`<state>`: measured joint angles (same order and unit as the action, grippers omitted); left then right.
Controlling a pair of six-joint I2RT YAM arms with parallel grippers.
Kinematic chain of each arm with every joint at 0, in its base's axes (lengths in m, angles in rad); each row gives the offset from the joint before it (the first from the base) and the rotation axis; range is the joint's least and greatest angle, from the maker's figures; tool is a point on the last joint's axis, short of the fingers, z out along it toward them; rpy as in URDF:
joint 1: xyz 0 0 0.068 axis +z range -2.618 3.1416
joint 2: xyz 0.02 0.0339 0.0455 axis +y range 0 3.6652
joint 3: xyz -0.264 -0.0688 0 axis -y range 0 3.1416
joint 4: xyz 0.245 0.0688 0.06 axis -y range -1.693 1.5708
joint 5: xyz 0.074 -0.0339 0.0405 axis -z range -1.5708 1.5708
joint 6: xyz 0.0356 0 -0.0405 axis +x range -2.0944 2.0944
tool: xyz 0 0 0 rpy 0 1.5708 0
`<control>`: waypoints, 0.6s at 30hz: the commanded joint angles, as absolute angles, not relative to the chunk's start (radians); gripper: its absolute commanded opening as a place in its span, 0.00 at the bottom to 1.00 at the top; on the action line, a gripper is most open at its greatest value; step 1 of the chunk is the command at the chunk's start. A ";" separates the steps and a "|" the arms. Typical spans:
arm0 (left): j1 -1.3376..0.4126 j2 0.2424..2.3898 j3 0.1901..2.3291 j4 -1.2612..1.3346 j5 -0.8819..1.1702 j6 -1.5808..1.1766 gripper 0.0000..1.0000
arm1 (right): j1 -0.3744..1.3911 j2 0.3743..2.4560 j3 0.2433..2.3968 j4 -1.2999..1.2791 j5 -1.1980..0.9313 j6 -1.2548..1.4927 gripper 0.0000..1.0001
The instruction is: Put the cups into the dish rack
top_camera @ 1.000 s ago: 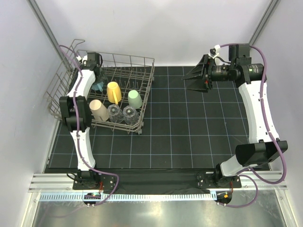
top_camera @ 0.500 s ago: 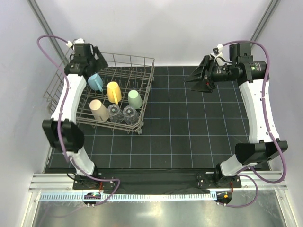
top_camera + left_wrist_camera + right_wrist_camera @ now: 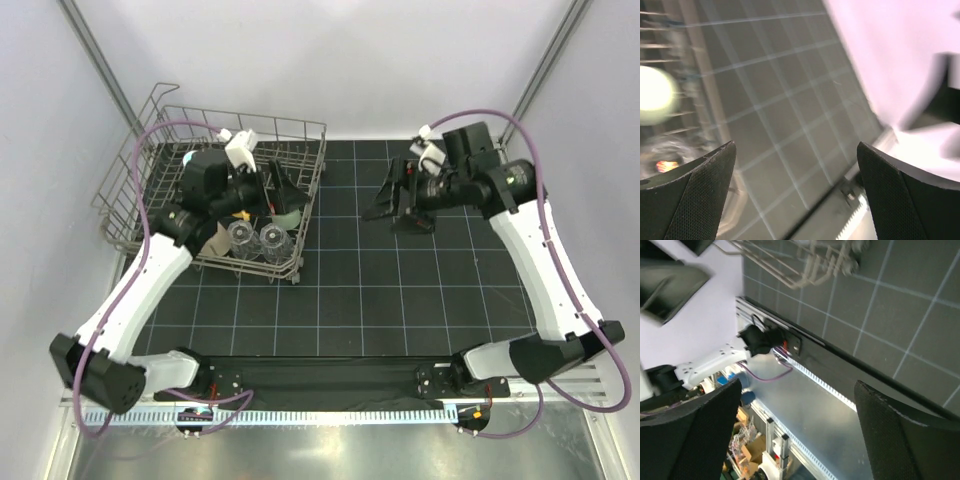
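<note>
white walls close round a black matte mat [image 3: 400, 290] ruled with a fine pale grid, and no cup sits on it that i can see. the dish rack [image 3: 305, 160], thin grey wire with upright tines and a raised rim, stands at ten o'clock on the mat. inside, along its six o'clock side, sit a tapered matte tan cup [image 3: 217, 240] and two clear, glassy tumblers [image 3: 272, 240], with a mint-green cup [image 3: 291, 216] toward three o'clock; my forearm hides the others. my left gripper [image 3: 795, 150] hangs over the rack, spread wide and empty. my right gripper [image 3: 798, 385], at one o'clock, is wide and empty too. loading looks about finished, i judge; my left gripper is already well clear of the tines.
</note>
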<state>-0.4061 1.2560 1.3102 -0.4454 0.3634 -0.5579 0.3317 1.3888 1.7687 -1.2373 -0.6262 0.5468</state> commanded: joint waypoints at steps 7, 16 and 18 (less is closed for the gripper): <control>-0.486 1.010 1.079 -0.164 0.610 -0.732 1.00 | 0.486 1.086 1.288 -0.793 -0.218 0.735 1.00; -0.543 0.671 0.697 0.076 0.626 -0.962 1.00 | 0.492 0.830 0.783 -0.500 -0.083 0.882 1.00; -0.545 0.617 0.535 0.225 0.646 -1.103 1.00 | 0.494 0.801 0.712 -0.453 -0.112 0.891 1.00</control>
<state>-0.5339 0.6819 0.6792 -0.0448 0.5999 -0.9115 0.4873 0.8436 0.7628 -0.6296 -0.1520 0.8349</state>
